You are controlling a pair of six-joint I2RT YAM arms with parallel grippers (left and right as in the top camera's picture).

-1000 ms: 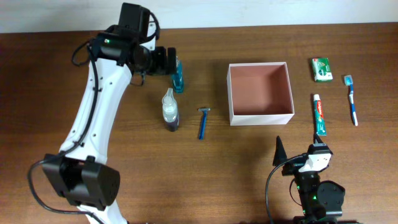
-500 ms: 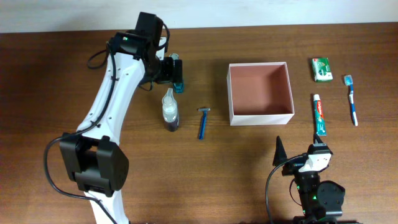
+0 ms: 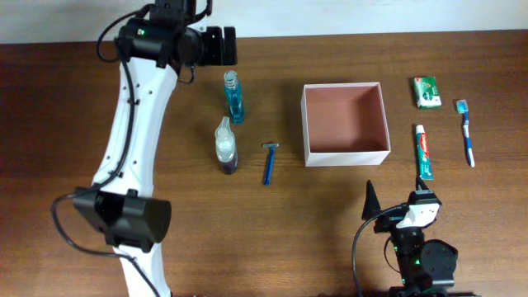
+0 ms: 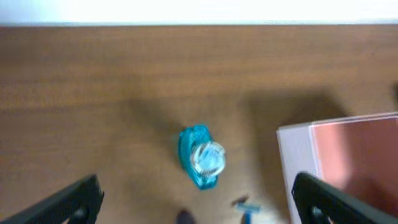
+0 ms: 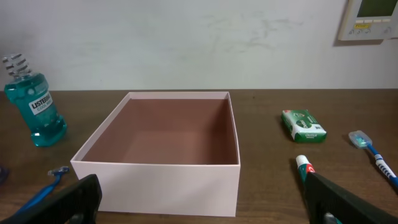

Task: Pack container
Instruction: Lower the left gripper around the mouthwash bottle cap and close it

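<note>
1. I read the left jaws as released, spread wide, raised above an upright teal plastic mouthwash bottle (image 4: 202,158) and clear of it.
2. I read the right jaws as released too, low near the front worktop (image 3: 330,239) edge, facing the box.
3. The square shallow white-walled box with a reddish-pink inside (image 3: 346,157) sits on the brown wooden worktop, between a blue razor (image 3: 269,163) and a green toothpaste tube (image 3: 423,152).

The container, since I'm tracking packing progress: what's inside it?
Nothing: overhead, the container shows only its bare reddish-pink floor. In the right wrist view its near wall hides the front strip of floor.
</note>
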